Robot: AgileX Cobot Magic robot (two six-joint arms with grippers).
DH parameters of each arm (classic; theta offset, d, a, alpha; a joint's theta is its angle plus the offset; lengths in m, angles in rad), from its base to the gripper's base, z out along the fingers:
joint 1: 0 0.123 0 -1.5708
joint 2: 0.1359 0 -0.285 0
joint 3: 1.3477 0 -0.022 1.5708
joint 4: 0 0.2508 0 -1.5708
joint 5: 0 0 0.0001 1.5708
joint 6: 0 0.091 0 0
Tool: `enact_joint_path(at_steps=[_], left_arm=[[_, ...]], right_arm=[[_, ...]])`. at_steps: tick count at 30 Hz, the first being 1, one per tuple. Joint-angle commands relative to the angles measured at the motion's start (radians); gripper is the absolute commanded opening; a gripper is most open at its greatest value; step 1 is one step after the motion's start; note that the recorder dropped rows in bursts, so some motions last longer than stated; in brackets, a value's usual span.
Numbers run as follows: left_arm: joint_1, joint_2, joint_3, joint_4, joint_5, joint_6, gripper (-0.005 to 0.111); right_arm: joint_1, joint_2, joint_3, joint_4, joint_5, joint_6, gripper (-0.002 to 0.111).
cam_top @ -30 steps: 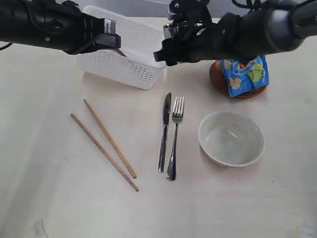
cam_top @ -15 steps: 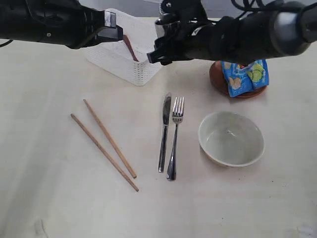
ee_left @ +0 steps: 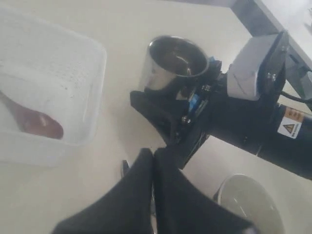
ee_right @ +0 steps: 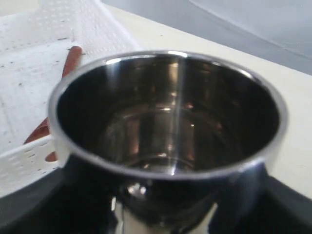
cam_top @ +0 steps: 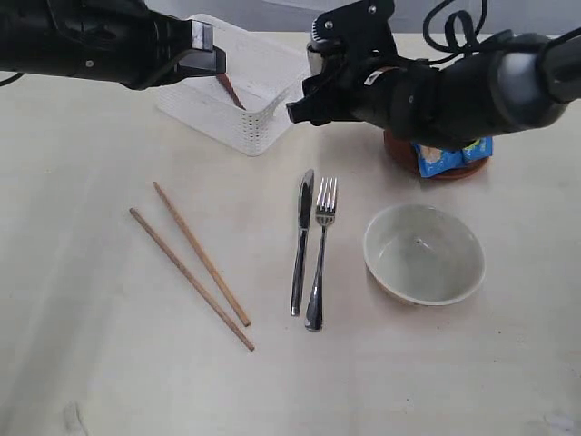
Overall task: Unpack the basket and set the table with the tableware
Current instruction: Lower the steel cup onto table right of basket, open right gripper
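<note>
Steel cup [ee_right: 168,117] is sitting upright between the fingers of the right gripper [cam_top: 316,80], which are clasping its wall from both sides. The mouth is facing up, probably so that it can go down standing. The fingers are holding it just beside the corner of the white basket [cam_top: 259,118] and seemingly clear of the table [cam_top: 91,363]. This is looking like the step of setting the cup out.

The left gripper [ee_left: 152,163] is hovering with its fingers pressed tight together and nothing between them. The cup is just ahead of those fingertips and the basket is off to one side of them. Inside the basket a reddish wooden spoon [ee_left: 31,119] is lying against the wall, waiting to be unpacked. It is likely the reason the left arm is staying near.

Well away from both sets of fingers, the chopsticks [cam_top: 191,263], knife [cam_top: 301,241], fork [cam_top: 320,250] and bowl [cam_top: 424,252] are already lying set out. The plate [cam_top: 397,147] under the right arm is carrying a blue chip bag [cam_top: 447,156].
</note>
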Motion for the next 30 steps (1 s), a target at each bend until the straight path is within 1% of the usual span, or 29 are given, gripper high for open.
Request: enact_joint_path(at_steps=[1, 7, 12, 17, 20, 23, 26, 30], left_arm=[[-0.006, 0.003, -0.001, -0.012, 0.004, 0.006, 0.0], [-0.006, 0.003, 0.001, -0.01, 0.004, 0.014, 0.0], [-0.006, 0.003, 0.001, -0.014, -0.027, 0.017, 0.0], [-0.006, 0.003, 0.001, -0.038, -0.011, 0.032, 0.0], [-0.006, 0.003, 0.001, -0.038, -0.011, 0.032, 0.0], [-0.006, 0.003, 0.001, -0.036, -0.011, 0.032, 0.0], [-0.006, 0.003, 0.001, -0.034, -0.011, 0.032, 0.0], [-0.006, 0.003, 0.001, -0.034, -0.011, 0.032, 0.0]], right_arm=[[-0.003, 0.042, -0.028, 0.003, -0.044, 0.005, -0.001], [-0.003, 0.11, -0.057, 0.019, -0.059, 0.015, -0.001], [-0.008, 0.11, -0.01, 0.03, -0.109, -0.008, -0.001], [-0.034, 0.114, 0.011, 0.022, -0.133, 0.021, -0.001], [-0.034, 0.129, 0.011, -0.066, -0.154, 0.089, 0.0], [-0.034, 0.154, 0.011, -0.152, -0.156, 0.198, 0.0], [-0.034, 0.18, 0.011, -0.159, -0.167, 0.209, 0.0], [-0.034, 0.187, 0.011, -0.22, -0.174, 0.209, 0.0]])
